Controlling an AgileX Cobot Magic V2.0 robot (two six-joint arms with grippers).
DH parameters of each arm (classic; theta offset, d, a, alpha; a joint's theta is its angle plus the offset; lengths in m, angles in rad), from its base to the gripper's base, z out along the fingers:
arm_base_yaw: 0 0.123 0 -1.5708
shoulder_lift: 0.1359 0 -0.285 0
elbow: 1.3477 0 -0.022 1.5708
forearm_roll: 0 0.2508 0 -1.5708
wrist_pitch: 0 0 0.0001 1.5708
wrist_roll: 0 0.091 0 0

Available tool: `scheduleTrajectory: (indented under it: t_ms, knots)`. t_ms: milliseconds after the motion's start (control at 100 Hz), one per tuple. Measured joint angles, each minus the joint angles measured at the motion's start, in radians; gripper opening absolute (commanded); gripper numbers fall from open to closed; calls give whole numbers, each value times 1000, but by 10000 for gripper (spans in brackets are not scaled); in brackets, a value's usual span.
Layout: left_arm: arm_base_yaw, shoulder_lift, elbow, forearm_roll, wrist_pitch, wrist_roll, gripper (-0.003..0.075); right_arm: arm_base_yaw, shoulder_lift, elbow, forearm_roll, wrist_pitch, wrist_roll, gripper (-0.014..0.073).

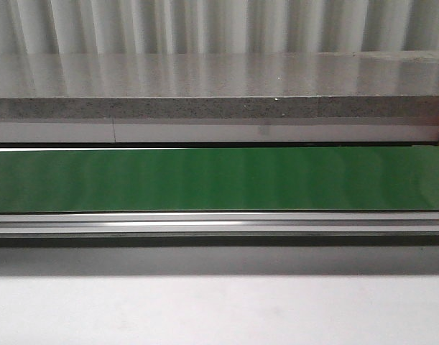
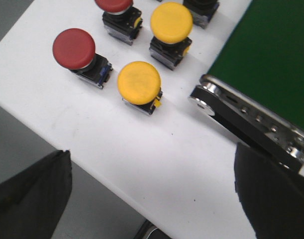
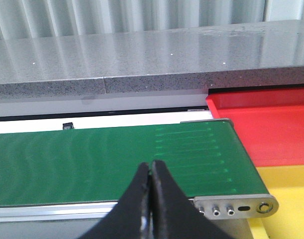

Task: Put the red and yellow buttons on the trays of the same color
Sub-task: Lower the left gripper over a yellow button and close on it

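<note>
In the left wrist view several buttons stand on a white table (image 2: 142,149): a red button (image 2: 74,47), a second red one (image 2: 113,5) cut by the frame edge, a yellow button (image 2: 139,82) and another yellow one (image 2: 171,22). My left gripper (image 2: 152,191) is open over the table's edge, with nothing between its black fingers (image 2: 30,194). The right wrist view shows my right gripper (image 3: 151,168) shut and empty above the green belt (image 3: 92,159). Beyond the belt's end lie the red tray (image 3: 271,129) and the yellow tray (image 3: 291,186).
The green conveyor belt (image 1: 219,178) runs across the front view behind an aluminium rail (image 1: 219,223), with a grey stone ledge (image 1: 219,86) behind it. The belt's metal end roller (image 2: 206,99) sits beside the buttons. No gripper shows in the front view.
</note>
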Motion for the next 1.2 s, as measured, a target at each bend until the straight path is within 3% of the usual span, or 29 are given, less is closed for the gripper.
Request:
scheduleTrajectory:
  t_ms: [190, 380, 1050, 1150, 1200]
  knots:
    - [152, 112, 0, -128, -116, 86, 619, 0, 0, 0, 0, 0, 0, -67]
    - [238, 225, -2, -167, -188, 132, 619, 0, 0, 0, 0, 0, 0, -67]
    - [251, 501, -15, -177, -380, 149, 617, 0, 0, 0, 0, 0, 0, -67]
    - [251, 505, -15, -184, -386, 149, 552, 0, 0, 0, 0, 0, 0, -67]
    - [251, 506, -15, -186, -386, 149, 473, 0, 0, 0, 0, 0, 0, -67]
